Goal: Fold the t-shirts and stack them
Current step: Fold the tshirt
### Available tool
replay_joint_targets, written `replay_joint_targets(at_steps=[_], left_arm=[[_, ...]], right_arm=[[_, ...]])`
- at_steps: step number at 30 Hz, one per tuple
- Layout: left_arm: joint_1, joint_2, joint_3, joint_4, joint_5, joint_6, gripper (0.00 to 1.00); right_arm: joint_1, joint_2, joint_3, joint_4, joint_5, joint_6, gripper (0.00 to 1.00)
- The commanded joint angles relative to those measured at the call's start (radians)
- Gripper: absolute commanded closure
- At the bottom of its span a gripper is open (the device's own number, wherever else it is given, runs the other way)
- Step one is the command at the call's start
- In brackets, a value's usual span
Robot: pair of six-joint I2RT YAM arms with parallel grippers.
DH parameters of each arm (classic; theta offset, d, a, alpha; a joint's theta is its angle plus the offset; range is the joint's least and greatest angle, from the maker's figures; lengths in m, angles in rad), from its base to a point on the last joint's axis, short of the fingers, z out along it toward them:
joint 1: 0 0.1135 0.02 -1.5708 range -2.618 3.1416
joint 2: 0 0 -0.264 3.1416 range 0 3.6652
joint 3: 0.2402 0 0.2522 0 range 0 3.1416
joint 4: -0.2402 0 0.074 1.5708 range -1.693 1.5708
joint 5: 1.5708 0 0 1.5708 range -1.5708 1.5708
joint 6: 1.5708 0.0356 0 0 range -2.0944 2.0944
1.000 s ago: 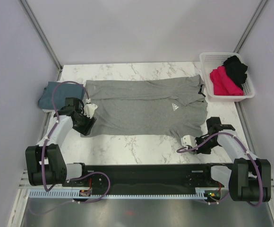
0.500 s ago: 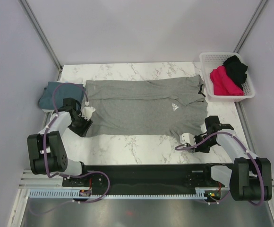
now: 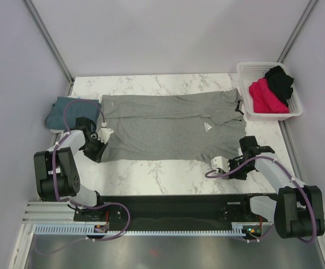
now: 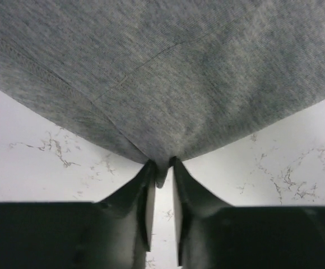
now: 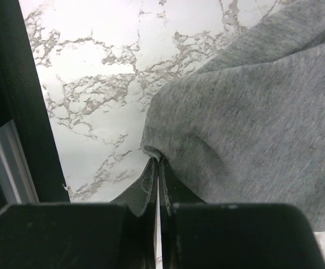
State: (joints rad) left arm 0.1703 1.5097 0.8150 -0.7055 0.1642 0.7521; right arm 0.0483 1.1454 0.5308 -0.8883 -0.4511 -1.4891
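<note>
A heather grey t-shirt (image 3: 168, 126) with a small white chest logo lies spread across the marble table. My left gripper (image 3: 97, 147) is shut on its near left corner; the left wrist view shows grey cloth (image 4: 168, 84) pinched between the fingertips (image 4: 161, 168). My right gripper (image 3: 228, 163) is shut on its near right corner; the right wrist view shows the hem (image 5: 241, 112) clamped between the fingers (image 5: 158, 165). A folded teal-blue t-shirt (image 3: 61, 112) lies at the table's left edge. Magenta-pink (image 3: 265, 96) and black (image 3: 279, 81) t-shirts lie in the basket.
A white plastic basket (image 3: 246, 73) stands at the back right corner. Grey walls enclose the table on three sides. The black base rail (image 3: 168, 204) runs along the near edge. Purple cables loop from both arms.
The left gripper has lowered and closed on its corner of the grey shirt, the right still holding its own; the left arm has drawn in closer to the table's left edge.
</note>
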Motion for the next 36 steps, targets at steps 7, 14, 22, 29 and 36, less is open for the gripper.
replay_joint_targets(at_steps=[7,14,22,29,36], left_arm=[[0.040,0.012,0.044,-0.063,0.084,0.039,0.98],[0.038,-0.010,0.133,-0.178,0.138,0.066,0.98],[0.038,0.032,0.280,-0.273,0.172,0.102,0.98],[0.038,0.058,0.392,-0.318,0.192,0.115,0.98],[0.038,0.076,0.443,-0.319,0.213,0.092,0.98]], right_arm=[[0.016,-0.002,0.055,0.109,0.025,0.140,1.00],[0.004,-0.095,0.165,0.186,0.040,0.338,1.00],[0.001,-0.038,0.337,0.327,0.069,0.546,1.00],[-0.021,0.059,0.474,0.436,0.081,0.642,1.00],[-0.090,0.164,0.630,0.520,0.075,0.727,1.00]])
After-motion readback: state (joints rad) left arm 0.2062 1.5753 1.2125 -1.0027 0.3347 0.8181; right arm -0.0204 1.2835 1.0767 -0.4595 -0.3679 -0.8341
